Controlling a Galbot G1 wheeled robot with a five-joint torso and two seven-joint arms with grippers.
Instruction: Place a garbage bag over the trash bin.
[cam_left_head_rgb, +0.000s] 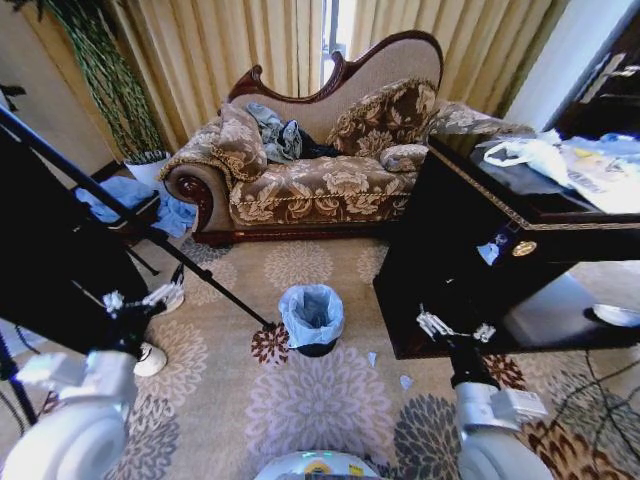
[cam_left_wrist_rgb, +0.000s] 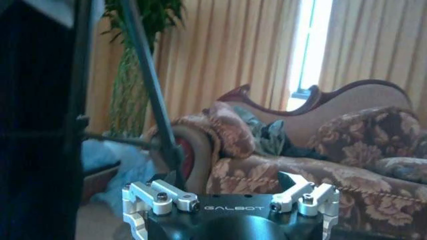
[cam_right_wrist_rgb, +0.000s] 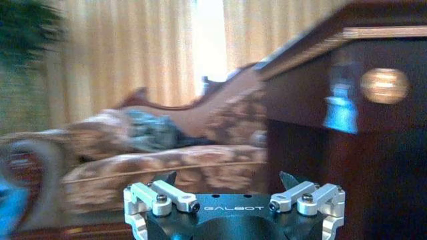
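The trash bin (cam_left_head_rgb: 317, 348), small, round and black, stands on the patterned carpet in the middle of the head view. The pale blue garbage bag (cam_left_head_rgb: 311, 312) sits over its rim and lines its inside. My left gripper (cam_left_head_rgb: 138, 297) hangs open to the left of the bin, well apart from it. My right gripper (cam_left_head_rgb: 457, 327) hangs open to the bin's right, in front of the dark cabinet. In the left wrist view my left gripper (cam_left_wrist_rgb: 231, 181) holds nothing and faces the sofa. In the right wrist view my right gripper (cam_right_wrist_rgb: 229, 180) is likewise spread and holds nothing.
A floral sofa (cam_left_head_rgb: 310, 180) with clothes on it stands behind the bin. A dark wooden cabinet (cam_left_head_rgb: 470, 250) is at the right, with a white plastic bag (cam_left_head_rgb: 530, 155) on top. A black tripod leg (cam_left_head_rgb: 190, 262) ends near the bin. A blue cloth heap (cam_left_head_rgb: 135, 200) lies at the left.
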